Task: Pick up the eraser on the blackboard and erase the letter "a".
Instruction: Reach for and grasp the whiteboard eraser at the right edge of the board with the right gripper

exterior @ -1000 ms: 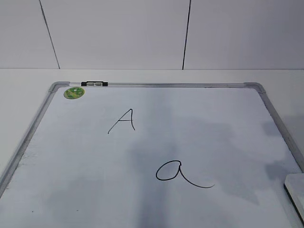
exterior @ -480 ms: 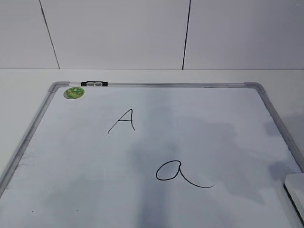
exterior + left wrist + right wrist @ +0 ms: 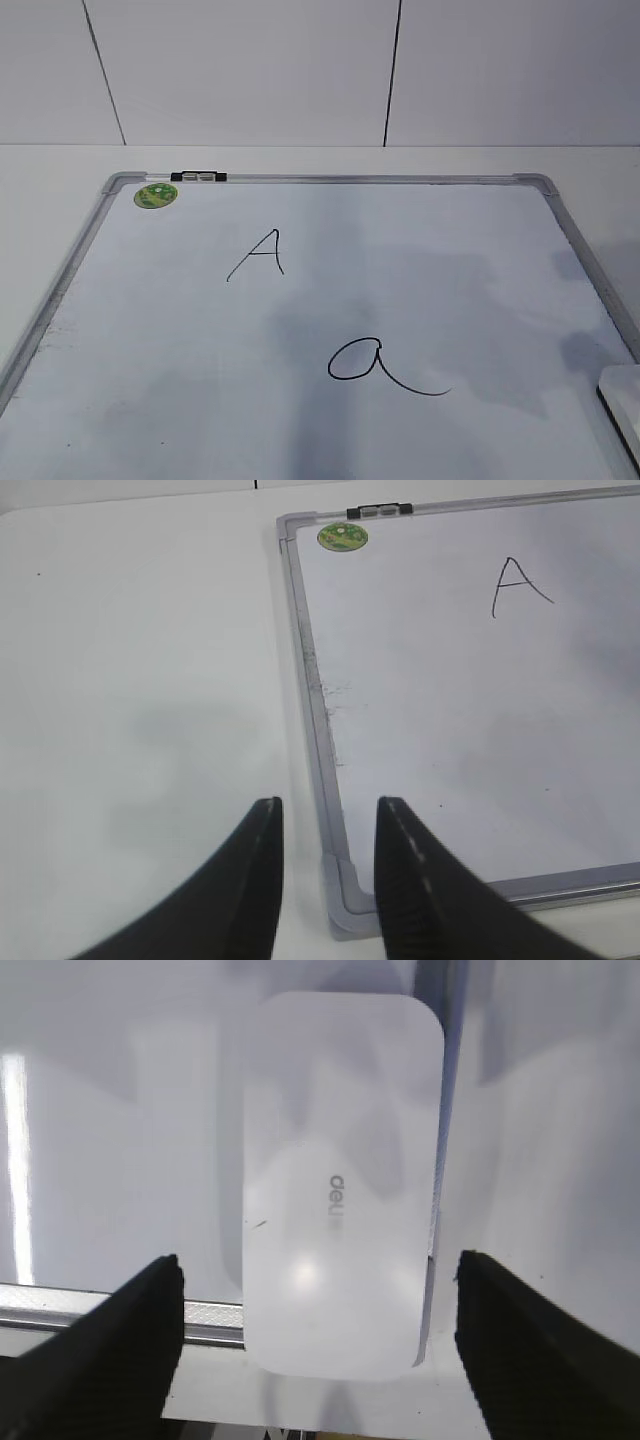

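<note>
Lying between open right end effector (image 3: 318, 1280) fingers: eraser (image 3: 338, 1180).

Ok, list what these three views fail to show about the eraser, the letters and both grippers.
- Exterior view: the eraser is cut off by the right edge; only a corner shows. Neither gripper appears.
- Right wrist view: the right gripper hangs open over the eraser; its height above it cannot be judged. No letters in frame.
- Left wrist view: the left gripper shows only its fingertips; the letter "a" lies outside the frame; only the capital "A" appears.
</note>
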